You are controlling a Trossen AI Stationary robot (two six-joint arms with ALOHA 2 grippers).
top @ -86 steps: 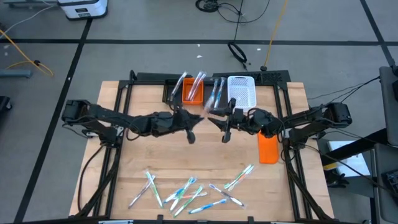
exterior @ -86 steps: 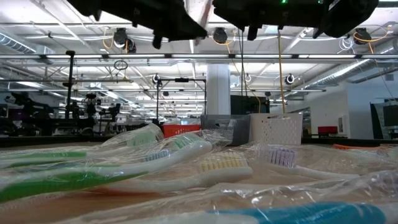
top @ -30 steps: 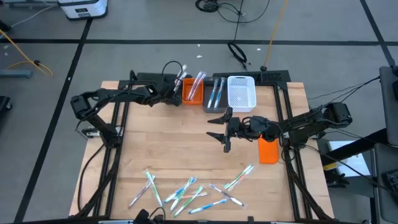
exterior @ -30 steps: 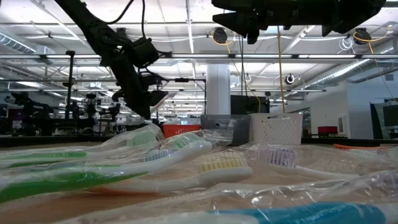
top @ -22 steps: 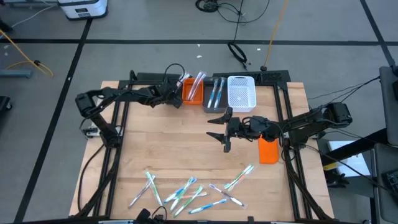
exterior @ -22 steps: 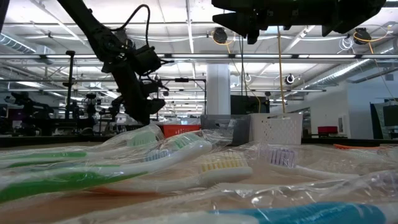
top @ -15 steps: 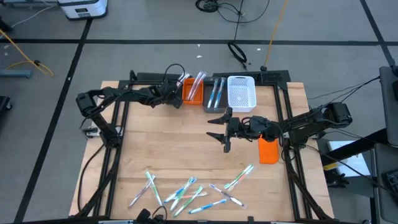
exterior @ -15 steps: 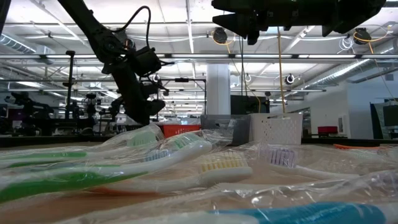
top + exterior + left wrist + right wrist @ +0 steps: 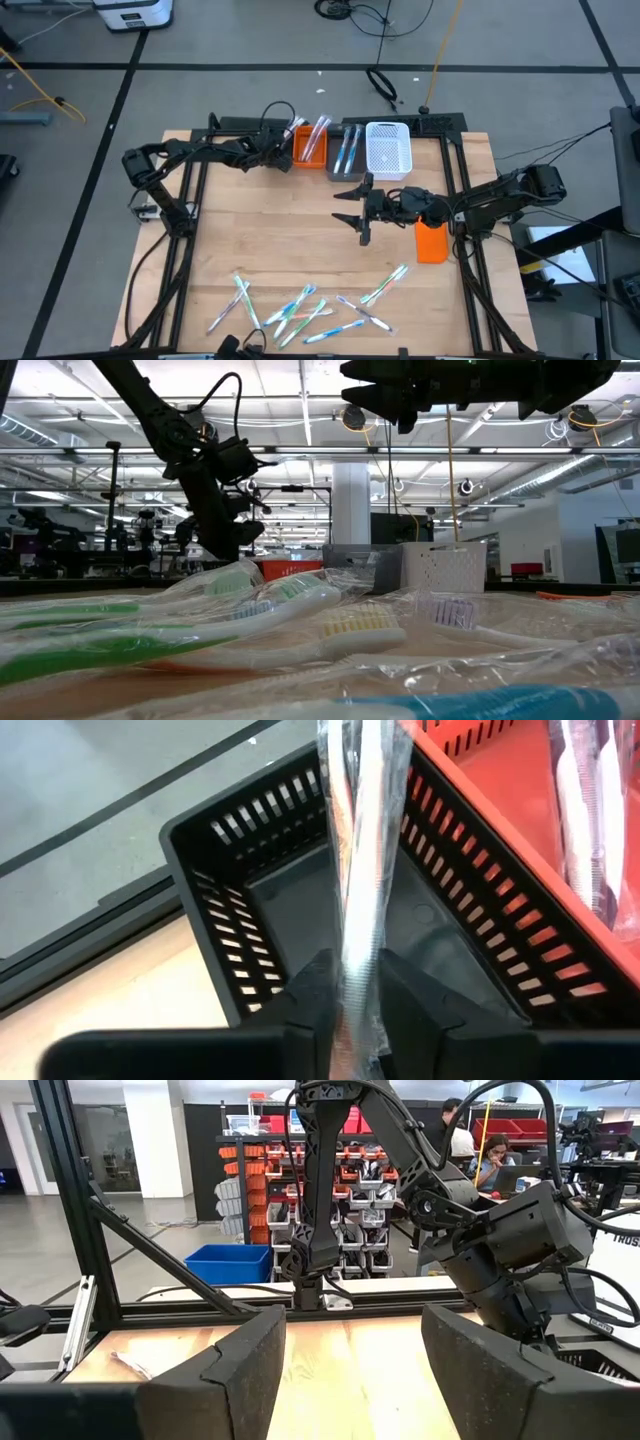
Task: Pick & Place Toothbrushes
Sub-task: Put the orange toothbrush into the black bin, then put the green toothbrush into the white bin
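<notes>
Releasing wrapped toothbrush (image 9: 362, 870) over black bin (image 9: 260, 910), left claw (image 9: 352, 982)

Left gripper (image 9: 283, 146) at table's (image 9: 250, 240) far edge, over black bin (image 9: 300, 890), wrapped brush (image 9: 362, 870) between its fingers (image 9: 305, 995). Orange bin (image 9: 310, 147) just right of it, then grey bin (image 9: 345, 155), white basket (image 9: 389, 148). Right gripper (image 9: 352, 207) mid-table, in front of basket; orange block (image 9: 431, 240) beside its arm. Loose brushes (image 9: 300, 305) well nearer, along near edge.
</notes>
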